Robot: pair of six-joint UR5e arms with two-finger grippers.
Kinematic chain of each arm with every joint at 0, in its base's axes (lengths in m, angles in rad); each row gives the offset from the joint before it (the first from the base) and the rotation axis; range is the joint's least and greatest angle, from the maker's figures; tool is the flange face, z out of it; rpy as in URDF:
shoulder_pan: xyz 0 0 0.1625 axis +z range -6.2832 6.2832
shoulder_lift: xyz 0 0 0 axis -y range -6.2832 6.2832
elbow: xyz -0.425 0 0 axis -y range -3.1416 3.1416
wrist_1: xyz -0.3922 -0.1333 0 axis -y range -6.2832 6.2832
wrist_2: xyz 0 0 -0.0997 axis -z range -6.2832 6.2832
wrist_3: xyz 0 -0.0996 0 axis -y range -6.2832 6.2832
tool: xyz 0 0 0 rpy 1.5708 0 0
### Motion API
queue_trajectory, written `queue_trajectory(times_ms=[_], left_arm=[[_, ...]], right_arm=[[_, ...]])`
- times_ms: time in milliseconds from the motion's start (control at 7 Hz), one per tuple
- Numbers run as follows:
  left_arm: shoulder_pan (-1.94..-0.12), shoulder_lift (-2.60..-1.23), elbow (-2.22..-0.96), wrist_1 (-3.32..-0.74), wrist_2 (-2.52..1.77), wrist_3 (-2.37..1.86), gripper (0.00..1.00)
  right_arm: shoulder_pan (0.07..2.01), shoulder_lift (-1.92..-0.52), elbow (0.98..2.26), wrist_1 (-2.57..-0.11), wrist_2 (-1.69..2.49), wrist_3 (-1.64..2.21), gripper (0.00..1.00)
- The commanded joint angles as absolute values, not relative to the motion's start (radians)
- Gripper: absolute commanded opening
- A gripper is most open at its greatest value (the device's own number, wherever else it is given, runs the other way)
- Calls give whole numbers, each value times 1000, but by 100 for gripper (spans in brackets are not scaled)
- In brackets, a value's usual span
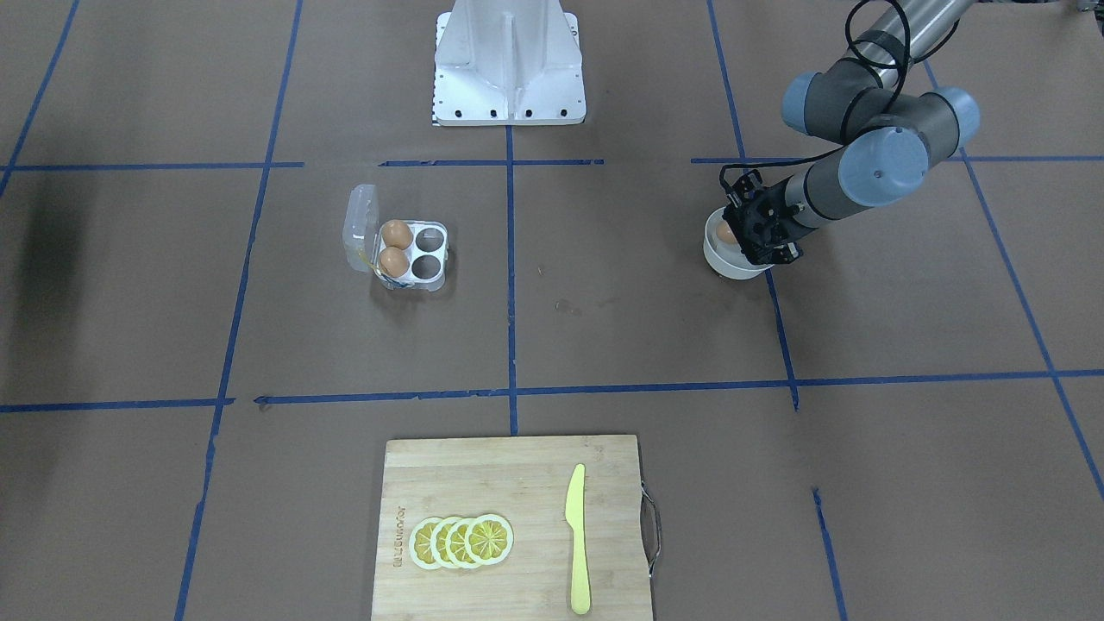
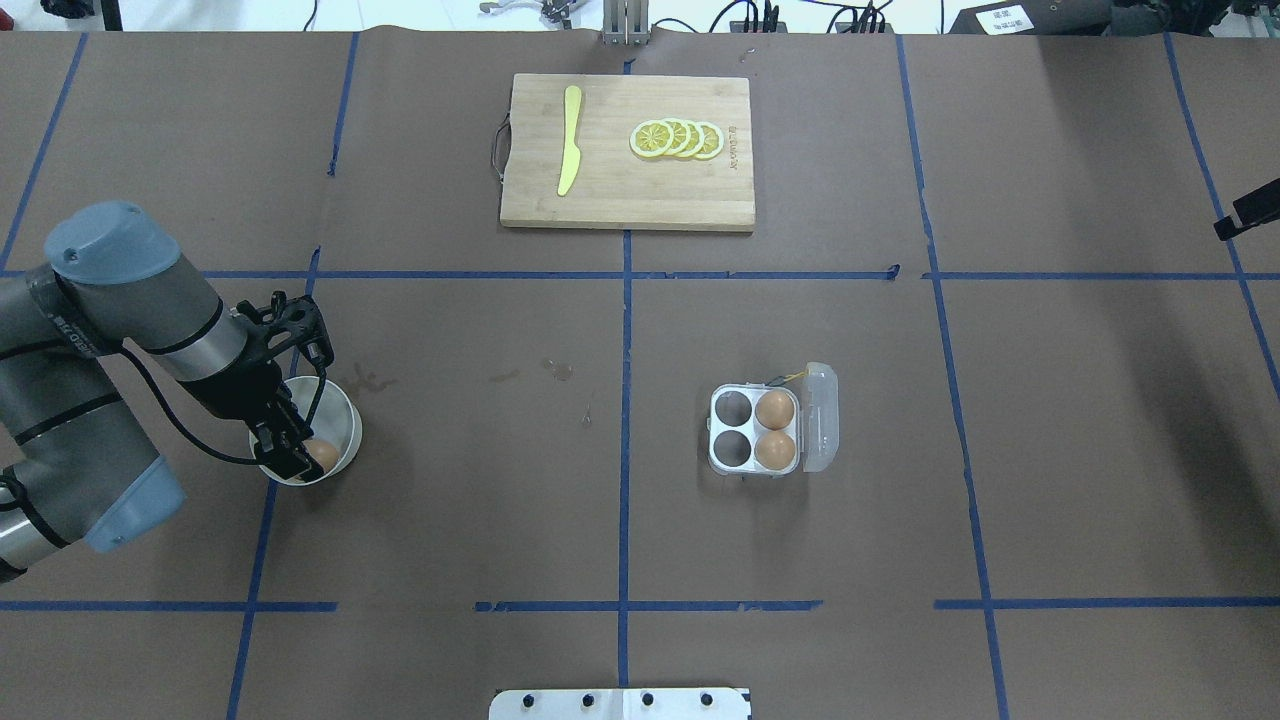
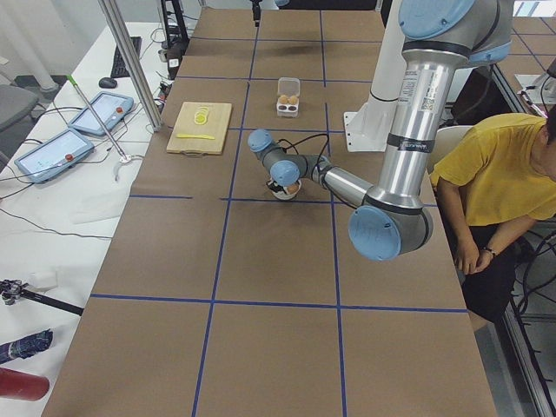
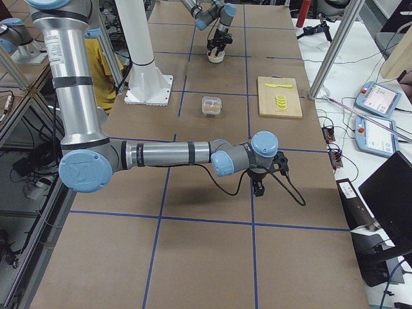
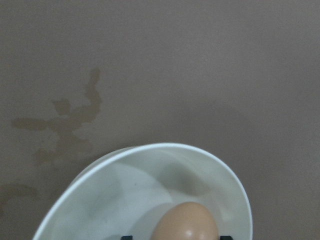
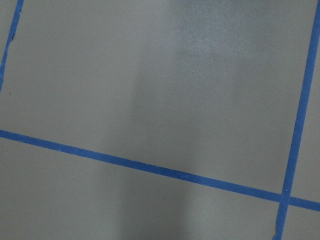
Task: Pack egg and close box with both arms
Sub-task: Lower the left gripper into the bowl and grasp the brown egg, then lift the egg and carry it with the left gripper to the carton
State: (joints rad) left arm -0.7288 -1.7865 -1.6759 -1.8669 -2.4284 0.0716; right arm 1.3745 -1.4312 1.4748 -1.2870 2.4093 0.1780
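Left gripper (image 2: 295,455) sits unclenched astride the egg (image 5: 185,222) in the bowl (image 2: 348,418), at the box's (image 2: 733,447) 9 o'clock seen from overhead; the right gripper is open.

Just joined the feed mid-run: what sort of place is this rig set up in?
Most likely a robotics lab workcell, not a kitchen: the table is papered brown and gridded with blue tape, teach pendants lie on a side bench, and a person sits close by.
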Motion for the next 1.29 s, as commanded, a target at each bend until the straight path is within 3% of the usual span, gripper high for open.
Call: queue_trajectory(times_ms=[0, 429, 1143], left_arm=[[-726, -1787, -1672, -1867, -2427, 72, 55], [-729, -1784, -1695, -1862, -2427, 72, 0], [-859, -1793, -1756, -1858, -2372, -64, 0]], right_arm=[[1374, -1431, 1474, -1287, 2410, 178, 100], [1374, -1430, 1474, -1287, 2410, 179, 100], [1374, -1424, 1479, -1287, 2410, 179, 100]])
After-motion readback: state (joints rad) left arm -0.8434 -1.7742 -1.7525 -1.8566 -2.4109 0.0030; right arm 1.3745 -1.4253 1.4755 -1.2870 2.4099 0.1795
